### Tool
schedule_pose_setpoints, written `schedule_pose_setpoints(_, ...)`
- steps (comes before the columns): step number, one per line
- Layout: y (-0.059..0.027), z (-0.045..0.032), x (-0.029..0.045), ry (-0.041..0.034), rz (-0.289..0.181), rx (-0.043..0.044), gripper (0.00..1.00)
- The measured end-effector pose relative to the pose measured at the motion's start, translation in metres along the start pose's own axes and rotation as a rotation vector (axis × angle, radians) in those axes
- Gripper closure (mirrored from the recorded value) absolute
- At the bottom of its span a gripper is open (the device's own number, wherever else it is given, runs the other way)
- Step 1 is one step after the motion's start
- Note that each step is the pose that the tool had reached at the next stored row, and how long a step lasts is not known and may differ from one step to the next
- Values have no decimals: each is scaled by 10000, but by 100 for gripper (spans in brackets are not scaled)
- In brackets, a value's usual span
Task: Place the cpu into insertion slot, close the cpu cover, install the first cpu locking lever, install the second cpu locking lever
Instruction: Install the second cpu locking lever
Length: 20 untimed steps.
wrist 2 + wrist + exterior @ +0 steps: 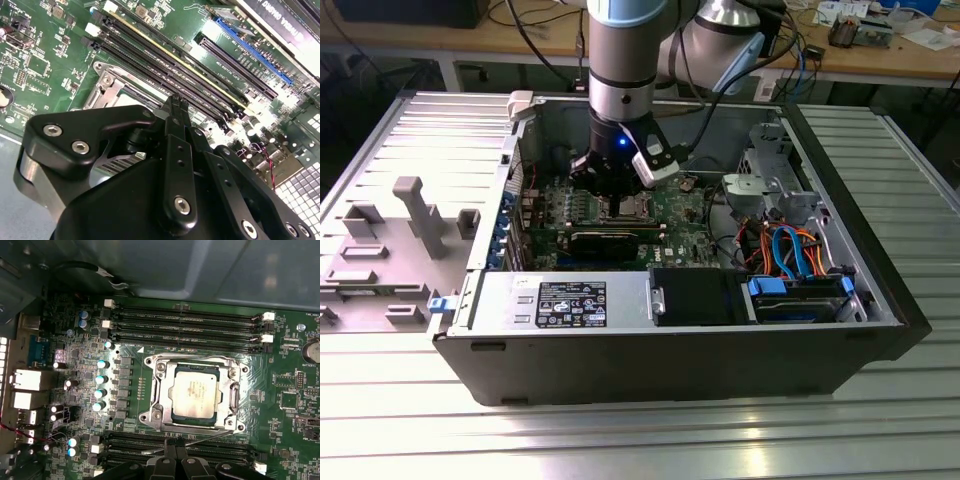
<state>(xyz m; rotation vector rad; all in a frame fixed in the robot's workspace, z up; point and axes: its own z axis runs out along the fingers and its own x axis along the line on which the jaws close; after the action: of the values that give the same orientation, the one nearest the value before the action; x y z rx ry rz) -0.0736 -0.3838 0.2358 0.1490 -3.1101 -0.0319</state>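
Just beyond the pincer [175, 456], whose fingers are pressed together with nothing between them, the chip [195, 394] already lies flat in its socket [227, 420] in the first wrist view. The silvery cover frame [192, 361] looks folded down around the chip, though I cannot tell whether it is fully seated. A thin wire lever [200, 441] runs along the socket edge nearest the fingertips, close to them; whether they touch it I cannot tell.

The likely risk, as I judge it: the closed tips are slim and the lever is springy, so a push slightly off line could let it slip and snap back, or send the tips into the memory slots [185, 322] that flank the socket on 2 sides. A cover not lying flat would bind the lever.

Around the pincer, the open computer case [880, 290] holds the green board [680, 215], a drive cage [770, 180] and a bundle of cables [795, 255].
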Motion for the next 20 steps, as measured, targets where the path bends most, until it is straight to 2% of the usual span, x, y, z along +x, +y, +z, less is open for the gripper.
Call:
schedule_pose_setpoints(13,0,11,1,0,0,-1,89)
schedule_pose_setpoints(20,11,66,123,4,-140,3,89)
